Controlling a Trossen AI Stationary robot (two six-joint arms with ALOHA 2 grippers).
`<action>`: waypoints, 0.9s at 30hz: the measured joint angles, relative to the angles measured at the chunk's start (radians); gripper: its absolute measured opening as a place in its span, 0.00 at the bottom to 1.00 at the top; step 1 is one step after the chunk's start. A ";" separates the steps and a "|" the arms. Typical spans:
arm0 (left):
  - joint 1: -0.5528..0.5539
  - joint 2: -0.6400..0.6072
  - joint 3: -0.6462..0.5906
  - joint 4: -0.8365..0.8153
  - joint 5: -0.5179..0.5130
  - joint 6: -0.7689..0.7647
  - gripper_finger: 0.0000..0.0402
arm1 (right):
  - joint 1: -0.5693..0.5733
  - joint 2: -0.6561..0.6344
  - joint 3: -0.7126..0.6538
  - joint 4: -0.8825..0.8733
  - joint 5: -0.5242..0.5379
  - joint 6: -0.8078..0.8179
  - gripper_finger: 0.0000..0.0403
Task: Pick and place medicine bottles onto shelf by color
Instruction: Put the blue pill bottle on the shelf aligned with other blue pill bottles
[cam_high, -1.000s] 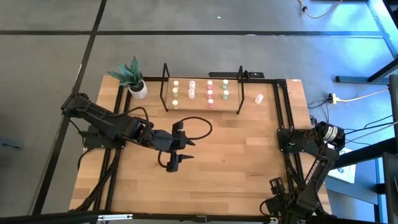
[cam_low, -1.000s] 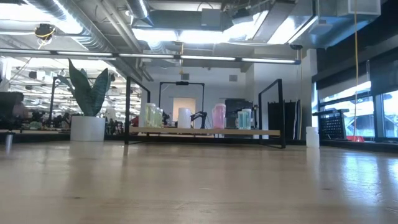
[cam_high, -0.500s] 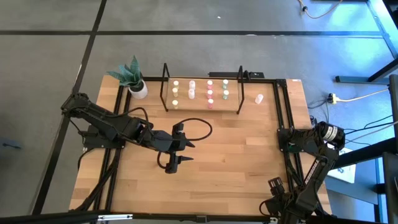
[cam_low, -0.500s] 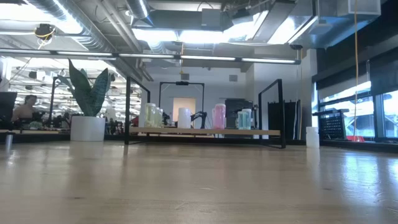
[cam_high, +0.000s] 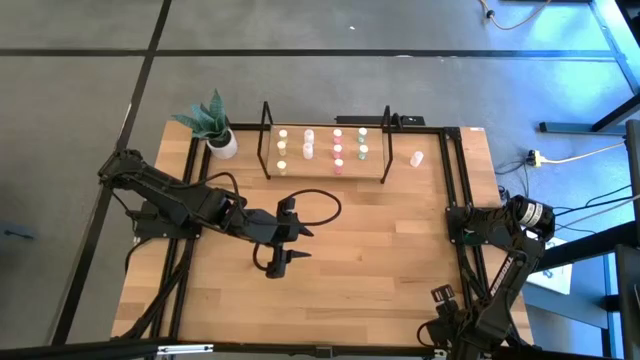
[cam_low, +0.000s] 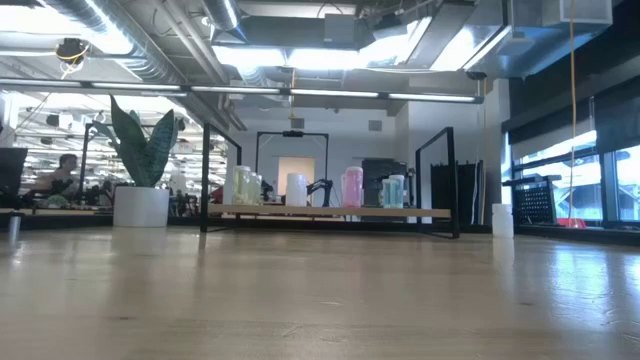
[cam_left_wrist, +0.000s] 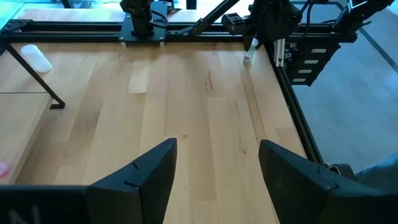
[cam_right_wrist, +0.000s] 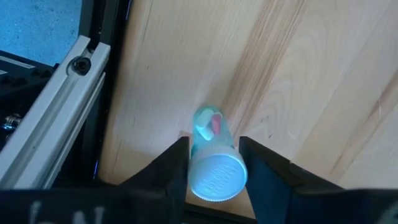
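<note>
A pale medicine bottle (cam_right_wrist: 214, 163) with a white cap stands on the table by the right edge rail, with my right gripper (cam_right_wrist: 214, 177) shut on it from above. In the left wrist view the same bottle (cam_left_wrist: 247, 59) shows tiny under that gripper. The shelf (cam_high: 325, 172) stands at the table's far side with several bottles (cam_high: 337, 150) in rows on its board. One white bottle (cam_high: 417, 158) stands alone on the table right of the shelf. My left gripper (cam_left_wrist: 217, 180) hangs open over the table's middle (cam_high: 283, 263), holding nothing. My right gripper pinches the bottle's upper end, at the white cap's sides (cam_right_wrist: 198, 177), between its two fingers. The fingers point straight down. The bottle stands upright with its bottom on the table.
A white plant pot (cam_high: 222, 145) stands left of the shelf. Black frame rails (cam_high: 452, 190) run along the table's right edge beside the held bottle. Bare wood (cam_high: 380, 260) lies between the two grippers.
</note>
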 joint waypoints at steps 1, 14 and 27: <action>0.000 0.000 0.000 0.000 0.000 0.000 0.55 | 0.000 0.000 0.000 0.000 0.000 0.001 0.34; 0.000 0.000 0.000 0.000 0.000 -0.017 0.55 | -0.060 0.000 0.000 0.018 -0.010 0.031 0.30; 0.000 0.000 0.000 0.000 -0.004 -0.019 0.55 | -0.230 -0.015 0.000 0.016 -0.045 -0.005 0.29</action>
